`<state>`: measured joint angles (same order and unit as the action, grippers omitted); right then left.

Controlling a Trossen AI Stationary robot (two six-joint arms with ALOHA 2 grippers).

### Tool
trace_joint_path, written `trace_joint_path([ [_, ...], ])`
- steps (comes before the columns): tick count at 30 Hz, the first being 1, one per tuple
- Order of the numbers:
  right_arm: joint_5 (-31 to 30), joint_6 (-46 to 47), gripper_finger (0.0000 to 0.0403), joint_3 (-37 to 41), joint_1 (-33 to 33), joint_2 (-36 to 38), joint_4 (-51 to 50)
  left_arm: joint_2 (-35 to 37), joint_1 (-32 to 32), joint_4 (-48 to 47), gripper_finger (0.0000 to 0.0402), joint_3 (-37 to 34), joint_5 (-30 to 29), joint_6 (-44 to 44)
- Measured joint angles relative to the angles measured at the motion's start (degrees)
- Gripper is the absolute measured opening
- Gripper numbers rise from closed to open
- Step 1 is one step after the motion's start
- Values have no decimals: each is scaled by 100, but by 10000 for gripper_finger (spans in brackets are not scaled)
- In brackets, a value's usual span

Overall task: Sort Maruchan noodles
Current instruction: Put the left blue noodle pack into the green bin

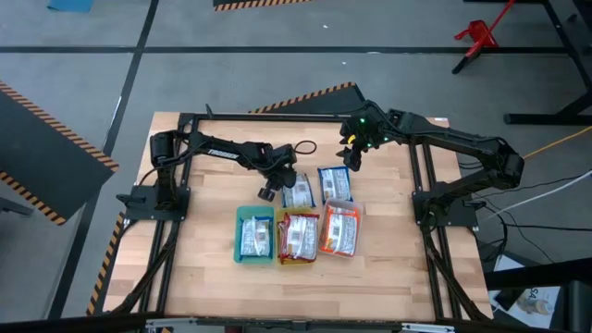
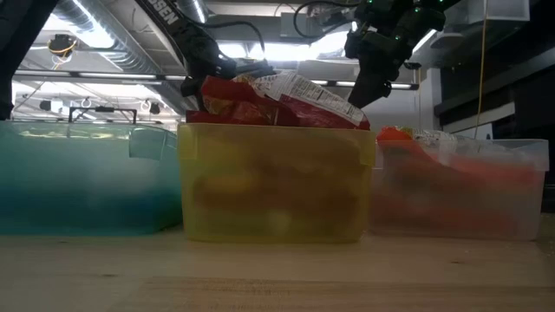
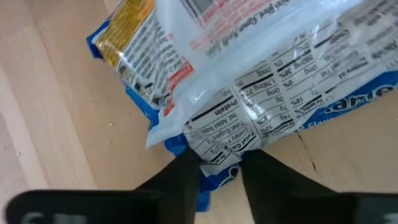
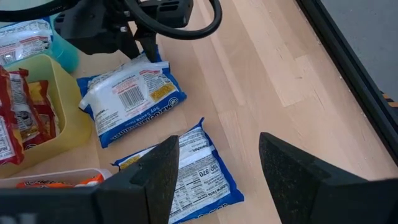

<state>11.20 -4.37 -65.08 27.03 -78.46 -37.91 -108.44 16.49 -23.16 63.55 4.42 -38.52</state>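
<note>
Two blue-and-white noodle packets lie flat on the wood behind the trays: one (image 1: 297, 193) (image 4: 127, 93) by my left gripper (image 1: 271, 188), the other (image 1: 334, 182) (image 4: 183, 171) to its right. My left gripper is closing on the first packet's end. My right gripper (image 1: 351, 157) (image 4: 217, 180) is open and hovers above the second packet without touching it. More packets fill the trays: blue-and-white in the green tray (image 1: 242, 215), red in the yellow tray (image 2: 269, 182), orange in the clear tray (image 2: 460, 191). My left gripper has the blue-and-white packet between its two fingers at the edge of the end facing the table's left (image 3: 221, 154). The fingers (image 3: 186, 177) come slanting down from the table's left. The rest of the packet (image 4: 134, 87) lies on the wood.
The three trays stand side by side near the table's middle, green on the left, yellow in the centre, clear on the right. A black frame (image 1: 421, 185) borders the table on both sides and at the far edge. Bare wood (image 1: 305, 291) lies in front of the trays.
</note>
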Motion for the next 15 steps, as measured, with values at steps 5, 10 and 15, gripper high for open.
trace_joint_path([
  [5,0,-1,209,0,0,0,-13,-4,13,-14,48,-2,-133,92],
  [10,0,0,209,0,0,0,-16,0,15,-17,8,-7,-213,241],
  [15,0,-5,209,0,0,0,-99,125,35,-108,6,-25,-551,483],
])
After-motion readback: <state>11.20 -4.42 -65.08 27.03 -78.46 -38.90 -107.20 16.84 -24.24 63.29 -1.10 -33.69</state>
